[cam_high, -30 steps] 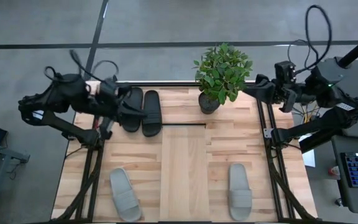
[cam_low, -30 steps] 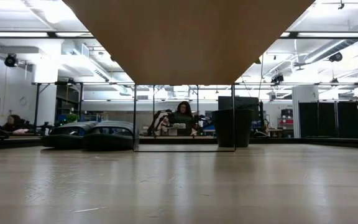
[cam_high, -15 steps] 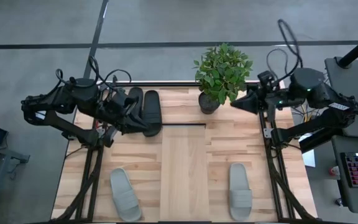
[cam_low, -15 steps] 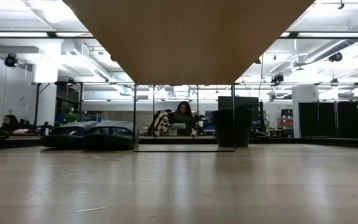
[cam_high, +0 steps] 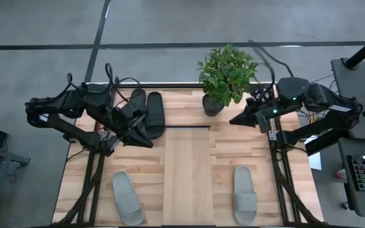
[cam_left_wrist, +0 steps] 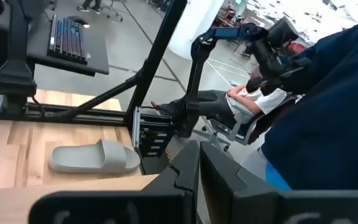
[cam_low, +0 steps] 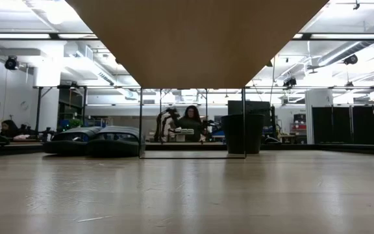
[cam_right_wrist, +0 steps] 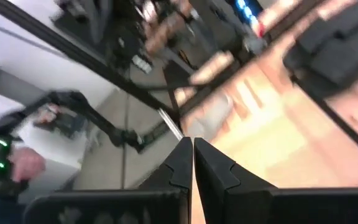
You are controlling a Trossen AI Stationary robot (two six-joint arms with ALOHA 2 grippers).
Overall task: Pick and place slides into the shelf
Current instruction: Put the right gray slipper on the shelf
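slides, black pair: two matte black slides (cam_high: 147,114) lie side by side at the far left of the table, touching each other, just beside the left gripper's closed jaws on the side toward the table's far edge; the left arm covers part of the outer one.
slides, grey pair: one pale grey slide (cam_high: 127,197) lies at the near left of the table, well apart from the left jaws; the other pale grey slide (cam_high: 244,194) lies at the near right, well apart from the right jaws. the left wrist view shows a grey slide (cam_left_wrist: 95,156) on the wood, ahead of that arm's fingers.
shelf: pale wood panel (cam_high: 188,174) in the middle of the table, between the two grippers and nearer the front edge than both; nothing rests on it.
left gripper: left gripper (cam_high: 146,143) hangs over the table next to the black pair, jaws pressed together, holding nothing.
right gripper: right gripper (cam_high: 233,121) points in over the table's far right part, jaws pressed together, holding nothing.
potted plant: green potted plant (cam_high: 225,75) stands at the far edge, just beside the right jaws.
table: light wooden table (cam_high: 233,149).
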